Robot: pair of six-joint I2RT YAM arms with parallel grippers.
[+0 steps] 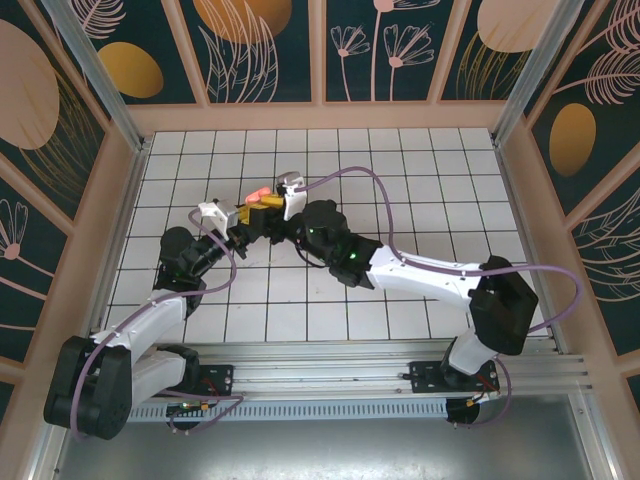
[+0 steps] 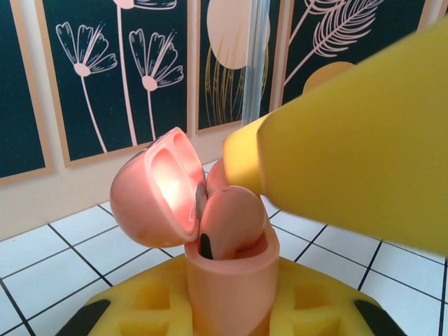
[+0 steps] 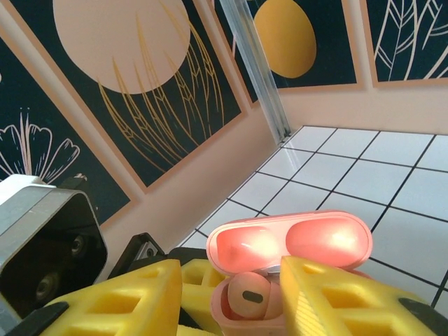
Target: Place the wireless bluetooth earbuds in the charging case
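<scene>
A salmon-pink charging case (image 2: 227,280) stands upright with my left gripper (image 2: 227,311) shut on its lower body, its lid (image 2: 157,192) hinged open to the left. One pink earbud (image 2: 234,213) sits in the case mouth, its rounded head sticking out. In the right wrist view the same earbud (image 3: 248,294) rests in the case under the open lid (image 3: 290,241). My right gripper (image 3: 231,301) is open, its yellow fingers either side of the earbud without squeezing it. From above, the case (image 1: 258,194) is held over the left part of the table between the left gripper (image 1: 248,212) and right gripper (image 1: 270,202).
The floor is white tile (image 1: 420,190) with dark grout, boxed in by pink walls and patterned panels (image 1: 260,50). An aluminium post (image 3: 255,70) stands in the far corner. Only the right arm crosses the middle of the table.
</scene>
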